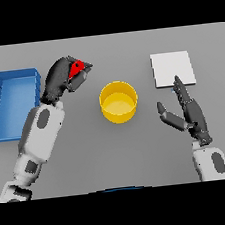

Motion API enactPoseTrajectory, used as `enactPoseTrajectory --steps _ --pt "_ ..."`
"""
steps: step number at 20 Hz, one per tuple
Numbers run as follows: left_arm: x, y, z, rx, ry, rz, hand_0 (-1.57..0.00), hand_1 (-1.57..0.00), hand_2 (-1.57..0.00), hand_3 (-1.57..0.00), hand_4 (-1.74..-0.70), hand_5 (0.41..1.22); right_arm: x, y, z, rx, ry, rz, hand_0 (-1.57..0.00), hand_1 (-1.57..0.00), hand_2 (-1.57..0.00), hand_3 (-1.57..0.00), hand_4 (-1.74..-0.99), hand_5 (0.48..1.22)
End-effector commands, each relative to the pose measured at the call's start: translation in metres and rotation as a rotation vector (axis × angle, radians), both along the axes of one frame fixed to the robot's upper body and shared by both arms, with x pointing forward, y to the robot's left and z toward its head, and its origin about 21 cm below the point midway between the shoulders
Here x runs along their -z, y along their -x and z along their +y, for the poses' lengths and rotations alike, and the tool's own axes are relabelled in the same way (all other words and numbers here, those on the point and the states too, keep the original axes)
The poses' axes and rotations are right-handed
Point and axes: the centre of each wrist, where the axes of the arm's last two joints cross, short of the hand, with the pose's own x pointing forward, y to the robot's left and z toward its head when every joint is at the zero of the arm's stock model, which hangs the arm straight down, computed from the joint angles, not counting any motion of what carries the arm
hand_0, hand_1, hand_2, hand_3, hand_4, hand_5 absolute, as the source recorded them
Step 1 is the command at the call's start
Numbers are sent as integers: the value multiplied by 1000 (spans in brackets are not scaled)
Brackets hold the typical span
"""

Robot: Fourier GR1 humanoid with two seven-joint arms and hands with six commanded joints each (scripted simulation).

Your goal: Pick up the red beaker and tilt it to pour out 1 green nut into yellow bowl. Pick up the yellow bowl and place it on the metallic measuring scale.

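At the far left of the table (114, 153) sits a blue tray (12, 103), a shallow box with raised walls, lying just beside my left forearm. My left hand (64, 75) is raised over the table a little to the right of that tray, its fingers curled round the red beaker (78, 68). Only a small red patch of the beaker shows between my fingers, so I cannot tell how far it is tipped or whether anything is inside it. The hand and beaker are up and to the left of the yellow bowl (118, 102), near it but not over it.

The bowl stands upright around the middle of the table, between my two hands. Its inside looks plain yellow; I can make out no nut in it.

Further right, my right hand (189, 112) hovers with its fingers straight and spread, thumb out toward the bowl, holding nothing. Its fingertips (177, 82) reach the near edge of the scale (172, 69), a flat pale square plate lying at the upper right, well apart from the bowl.
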Motion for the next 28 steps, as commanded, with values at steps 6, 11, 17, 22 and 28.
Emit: enactPoseTrajectory --steps 6,11,17,22,28 --pt "-23 -9 -19 141 -463 -34 -1570 -1570 -1570 -1570 -1728 1172 -4 -1 1 -3 25 -13 1 1 1 1 -1290 695" --pt "-35 -16 -36 259 -776 -19 -1571 -1571 -1571 -1571 -1640 1205 -1 2 1 6 17 9 1 1 1 1 -1290 685" --pt "-48 -20 -64 334 -1128 -1 -1571 -1571 -1571 -1315 -1685 1217 -1 0 3 27 -48 26 1 1 1 1 -1292 635" --pt "-54 -21 -87 398 -1315 -52 -1571 -1571 -1571 -1277 -1714 1220 2 4 1 19 -73 29 1 1 1 1 -1296 606" --pt "-57 -20 -107 466 -1516 -163 -1571 -1571 -1571 -1494 -1733 1221 4 2 -2 18 -41 33 1 1 1 1 -1299 601"
